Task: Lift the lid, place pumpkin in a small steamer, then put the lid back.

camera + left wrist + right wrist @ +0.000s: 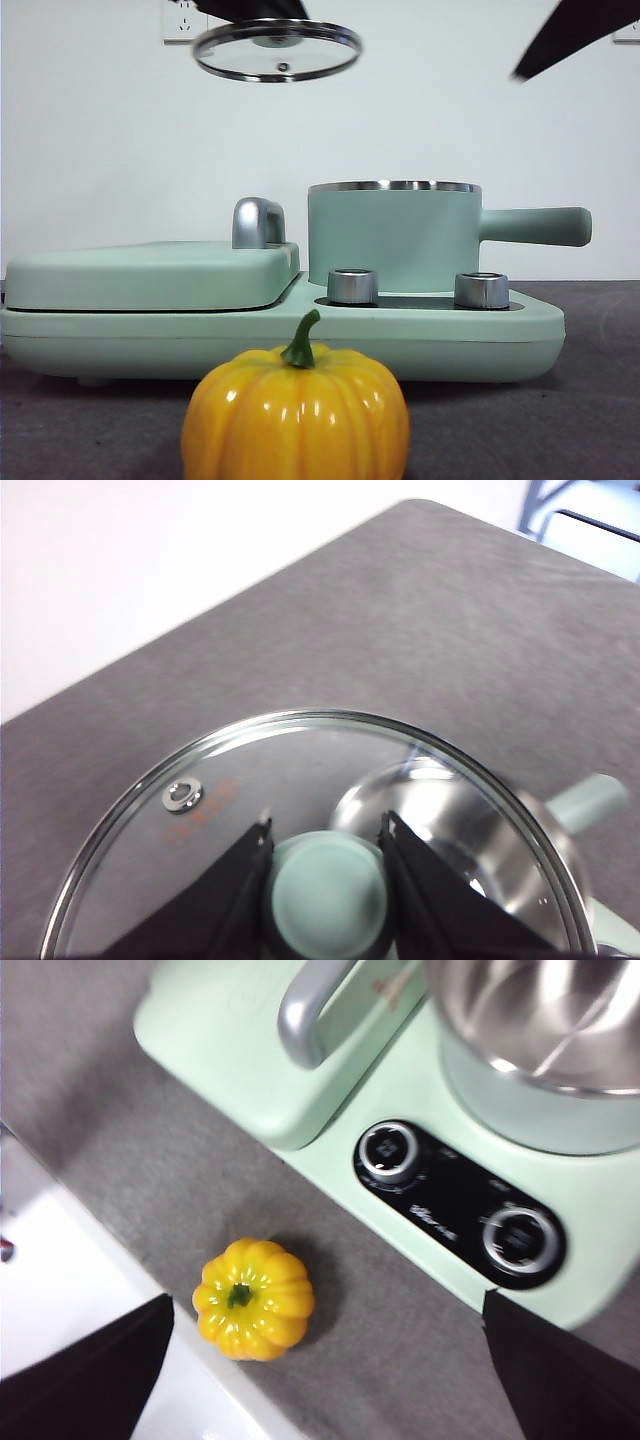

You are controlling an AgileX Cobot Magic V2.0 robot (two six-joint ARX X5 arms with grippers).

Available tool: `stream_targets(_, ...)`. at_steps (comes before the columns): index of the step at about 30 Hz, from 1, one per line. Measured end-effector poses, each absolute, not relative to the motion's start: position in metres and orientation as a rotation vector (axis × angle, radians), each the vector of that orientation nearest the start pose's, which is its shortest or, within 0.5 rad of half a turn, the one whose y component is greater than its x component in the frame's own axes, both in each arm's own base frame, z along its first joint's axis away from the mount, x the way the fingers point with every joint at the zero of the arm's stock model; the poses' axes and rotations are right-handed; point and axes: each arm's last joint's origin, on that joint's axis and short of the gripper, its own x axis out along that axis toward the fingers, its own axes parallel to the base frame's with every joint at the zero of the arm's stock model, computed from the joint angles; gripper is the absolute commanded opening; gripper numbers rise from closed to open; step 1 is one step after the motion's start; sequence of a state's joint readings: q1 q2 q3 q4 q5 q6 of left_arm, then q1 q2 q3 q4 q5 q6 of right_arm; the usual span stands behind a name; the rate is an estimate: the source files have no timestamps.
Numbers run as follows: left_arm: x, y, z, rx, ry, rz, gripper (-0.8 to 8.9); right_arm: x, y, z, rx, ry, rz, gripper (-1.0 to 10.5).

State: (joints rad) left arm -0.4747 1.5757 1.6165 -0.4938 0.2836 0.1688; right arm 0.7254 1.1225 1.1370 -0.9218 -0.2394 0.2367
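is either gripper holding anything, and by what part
The left gripper holds the glass lid by its mint-green knob; the right gripper holds nothing.

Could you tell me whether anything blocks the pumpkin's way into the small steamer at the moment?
Nothing visible does. The left gripper holds the lid high, off to one side of the small steamer, whose mouth is open. The pumpkin sits on the table in front.

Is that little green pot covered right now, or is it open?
Open. The small steamer has nothing on its chrome rim; the lid hangs in the air, gripped by its knob in the left gripper.
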Motion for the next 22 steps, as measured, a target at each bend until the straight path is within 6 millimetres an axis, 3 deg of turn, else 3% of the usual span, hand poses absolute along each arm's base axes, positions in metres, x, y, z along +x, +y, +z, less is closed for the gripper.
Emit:
stream_targets(5, 0.315, -0.149, 0.394, 0.191, 0.421, -0.726, 0.56, 0.156, 0.185, 0.304, -0.093, 1.102, 0.812, 4.9)
stream_targets(10, 0.322, -0.134, 0.394, 0.180, 0.424, -0.680, 0.56, 0.153, 0.213, 0.281, -0.161, 1.194, 0.840, 4.9)
stream_targets(22, 0.333, -0.103, 0.394, 0.160, 0.430, -0.589, 0.56, 0.148, 0.250, 0.237, -0.286, 1.336, 0.852, 5.6)
